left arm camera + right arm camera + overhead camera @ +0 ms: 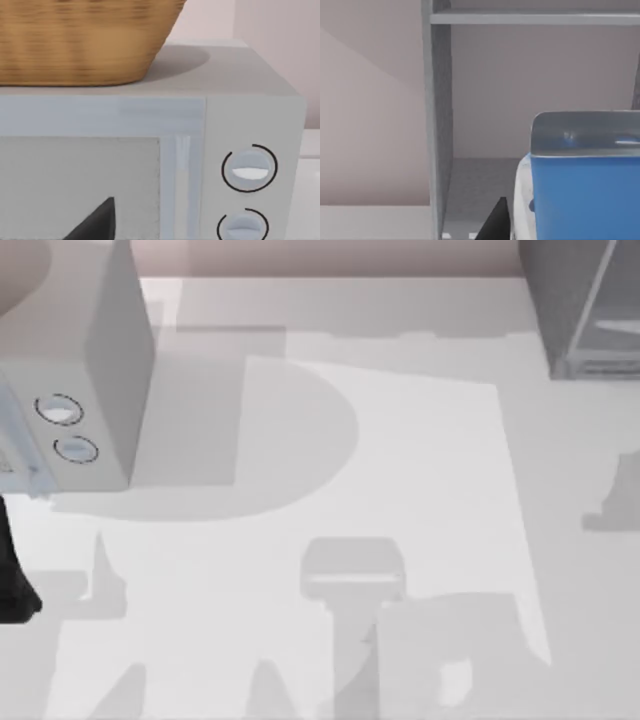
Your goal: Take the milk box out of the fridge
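Right, here is what my screens give me.

Fridge: the dark grey fridge (578, 310) stands at the far right corner of the table (420, 490) in the top view. Its pale see-through panel is angled out from the cabinet.

Fridge interior: the right wrist view looks into the lower compartment, with a light shelf (535, 18) overhead, a grey side wall and a grey floor.

Milk box: the bright blue milk box (585, 197) sits close in front of the right wrist camera, against the lower compartment under the shelf. Its top looks grey. Its base is cut off, so I cannot tell whether it rests on the fridge floor.

Right gripper: the right gripper (495, 225) shows as a dark wedge at the fridge opening, just beside the milk box. I cannot tell whether it is spread or pinching the box.

Left gripper: the left gripper (95, 222) shows as a dark wedge (one tip of it) close to the microwave door. I cannot tell its grip state either.

Left arm: a black piece of the left arm (14, 575) shows at the table's left edge, just in front of the microwave.

Microwave: the light grey microwave (95, 370) with two round dials (249, 168) stands at the far left.

Basket: a wicker basket (85, 40) sits on top of the microwave.
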`<state>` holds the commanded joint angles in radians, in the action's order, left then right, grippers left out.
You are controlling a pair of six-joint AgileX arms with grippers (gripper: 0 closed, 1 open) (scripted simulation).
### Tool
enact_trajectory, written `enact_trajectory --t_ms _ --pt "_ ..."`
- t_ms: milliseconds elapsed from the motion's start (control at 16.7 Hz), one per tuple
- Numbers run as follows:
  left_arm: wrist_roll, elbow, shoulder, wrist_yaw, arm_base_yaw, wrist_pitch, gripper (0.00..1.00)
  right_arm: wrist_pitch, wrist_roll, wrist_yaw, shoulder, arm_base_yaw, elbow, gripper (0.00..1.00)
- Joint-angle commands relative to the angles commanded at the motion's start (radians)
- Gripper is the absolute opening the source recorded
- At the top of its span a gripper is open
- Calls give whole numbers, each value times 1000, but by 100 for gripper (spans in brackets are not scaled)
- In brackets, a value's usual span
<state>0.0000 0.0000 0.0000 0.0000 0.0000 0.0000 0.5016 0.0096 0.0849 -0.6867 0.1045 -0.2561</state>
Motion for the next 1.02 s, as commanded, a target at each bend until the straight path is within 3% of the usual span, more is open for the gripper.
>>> enact_trajectory --t_ms 240,480,1020 --pt "0 0 0 0 0 0 100 -271 -3 -43 391 -53 144 0" --pt "0 0 0 0 0 0 100 -448 -7 -75 622 -92 232 0" --pt "0 0 0 0 0 0 100 -491 -7 -84 674 -109 253 0"
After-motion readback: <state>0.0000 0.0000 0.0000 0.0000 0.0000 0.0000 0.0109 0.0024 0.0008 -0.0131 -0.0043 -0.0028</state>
